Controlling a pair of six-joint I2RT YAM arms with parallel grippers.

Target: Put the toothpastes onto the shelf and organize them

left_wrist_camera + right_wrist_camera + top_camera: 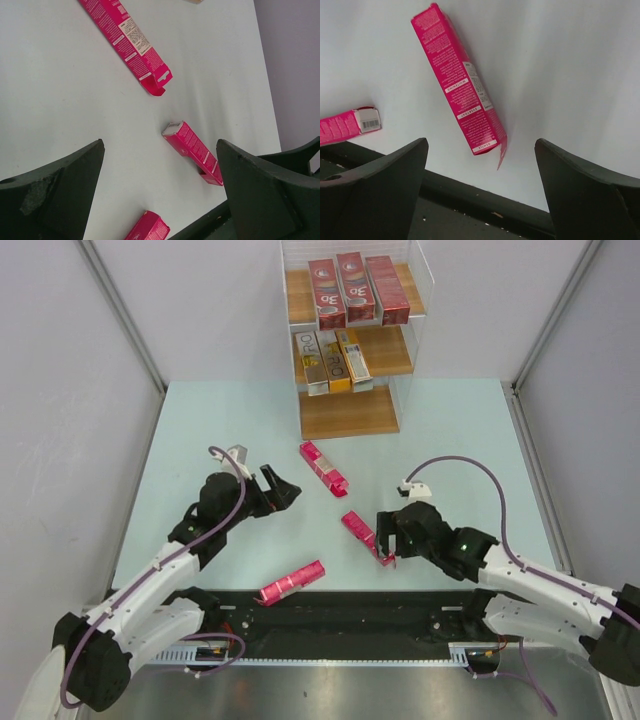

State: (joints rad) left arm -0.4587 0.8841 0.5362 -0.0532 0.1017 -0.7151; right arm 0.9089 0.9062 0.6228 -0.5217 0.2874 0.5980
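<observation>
Three slim, bright pink cardboard toothpaste cartons lie flat and well apart on the pale green table (200,430), in front of the three-tier wooden shelf with clear acrylic walls (347,412). Dark red cartons (345,290) already stand on the shelf's top board and orange, gold and silver cartons (332,362) on the middle one. The far pink carton (323,468) lies nearest the shelf, the middle pink carton (360,531) lies slantwise before the right arm, and the near pink carton (291,582) rests close to the black rail at the table's front edge. The right gripper (386,540) is poised at the middle pink carton's near end. In its wrist view that carton (462,95) runs up between the two dark fingers (380,190), which are spread far wider than the box and touch neither side, so the gripper holds nothing. A loose flap sticks out at that end. The left gripper (283,487) is likewise released, jaws wide apart and gripping nothing. It sits beside the far pink carton with all three pink boxes in its wrist view. The cartons look light and fairly stiff along their length, but thin-walled, smooth-printed and easy to crush or let slip. The safer hold is probably across the narrow width near the middle of the box, clear of the open flap, with only modest squeeze.
</observation>
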